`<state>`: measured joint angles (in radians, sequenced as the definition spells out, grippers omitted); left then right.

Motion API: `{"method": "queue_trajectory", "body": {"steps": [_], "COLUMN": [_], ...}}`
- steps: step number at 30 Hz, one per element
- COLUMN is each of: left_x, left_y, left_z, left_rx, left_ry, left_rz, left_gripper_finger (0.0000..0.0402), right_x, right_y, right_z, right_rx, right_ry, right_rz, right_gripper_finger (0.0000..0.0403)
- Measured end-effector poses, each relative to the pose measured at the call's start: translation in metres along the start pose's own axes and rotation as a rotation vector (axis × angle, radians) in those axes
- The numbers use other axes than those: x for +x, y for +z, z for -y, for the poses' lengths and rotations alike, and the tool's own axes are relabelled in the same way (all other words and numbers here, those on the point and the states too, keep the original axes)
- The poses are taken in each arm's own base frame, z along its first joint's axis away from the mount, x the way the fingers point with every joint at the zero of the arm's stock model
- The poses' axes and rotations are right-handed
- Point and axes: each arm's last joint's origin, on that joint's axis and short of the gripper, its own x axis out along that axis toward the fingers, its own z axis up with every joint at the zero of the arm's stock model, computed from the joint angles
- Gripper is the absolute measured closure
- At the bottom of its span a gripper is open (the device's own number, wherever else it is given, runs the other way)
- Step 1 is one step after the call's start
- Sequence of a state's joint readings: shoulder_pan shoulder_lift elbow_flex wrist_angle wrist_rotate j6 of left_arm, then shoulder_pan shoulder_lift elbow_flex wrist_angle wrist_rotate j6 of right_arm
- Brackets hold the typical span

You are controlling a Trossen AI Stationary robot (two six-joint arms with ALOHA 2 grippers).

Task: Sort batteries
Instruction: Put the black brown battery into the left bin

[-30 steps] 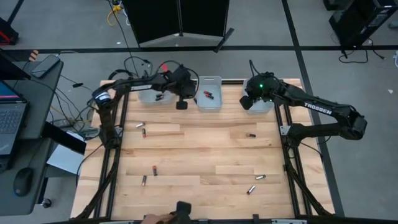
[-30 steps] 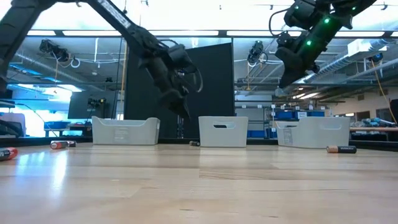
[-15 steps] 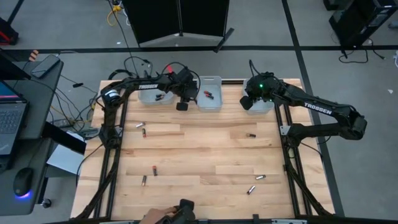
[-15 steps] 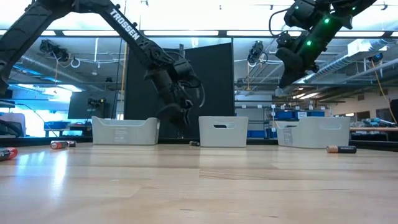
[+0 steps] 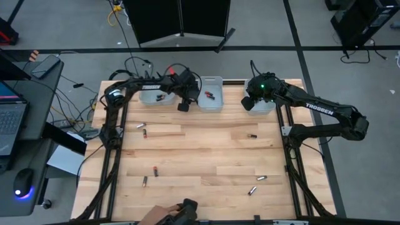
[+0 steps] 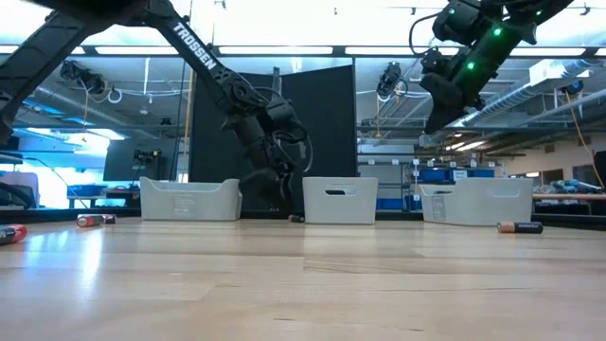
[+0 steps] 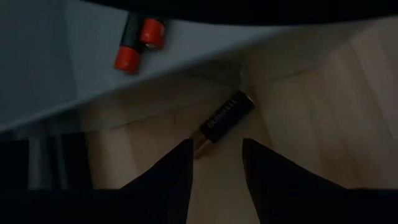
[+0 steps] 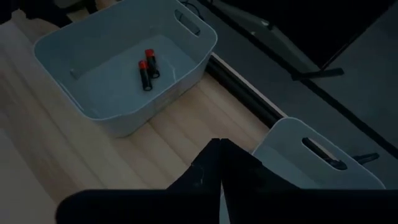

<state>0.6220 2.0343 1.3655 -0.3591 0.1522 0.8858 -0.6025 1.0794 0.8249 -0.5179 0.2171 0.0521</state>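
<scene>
Translucent middle bin (image 8: 124, 74) holds two batteries (image 8: 148, 69); left claw (image 7: 214, 163) open, right claw (image 8: 221, 167) closed.

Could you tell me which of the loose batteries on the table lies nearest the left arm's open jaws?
The black battery with white lettering, lying on the wooden table between the left bin and middle bin, just ahead of the left gripper; the others lie scattered farther off.

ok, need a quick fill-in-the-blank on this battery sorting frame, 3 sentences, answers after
1. The left gripper has its fingers ____ above a black battery lying on the table.
2. The right gripper is ____, over the right bin.
3. The middle bin holds ____ red-tipped batteries.

Answers: open; shut; two
</scene>
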Motion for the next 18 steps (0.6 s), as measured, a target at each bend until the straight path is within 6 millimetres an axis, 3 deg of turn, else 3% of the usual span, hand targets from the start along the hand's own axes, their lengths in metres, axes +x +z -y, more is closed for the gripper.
{"method": "queue_trajectory", "body": {"steps": [18], "left_x": [0.012], "left_y": [-0.005], "left_z": [0.0], "left_rx": [0.085], "left_ry": [0.004], "left_rz": [-0.01], "left_gripper_finger": [0.0254], "right_x": [0.0], "right_y": [0.001], "right_z": [0.0], "right_rx": [-0.008], "right_ry": [0.001], "right_rz": [0.006], "right_gripper_finger": [0.0383]}}
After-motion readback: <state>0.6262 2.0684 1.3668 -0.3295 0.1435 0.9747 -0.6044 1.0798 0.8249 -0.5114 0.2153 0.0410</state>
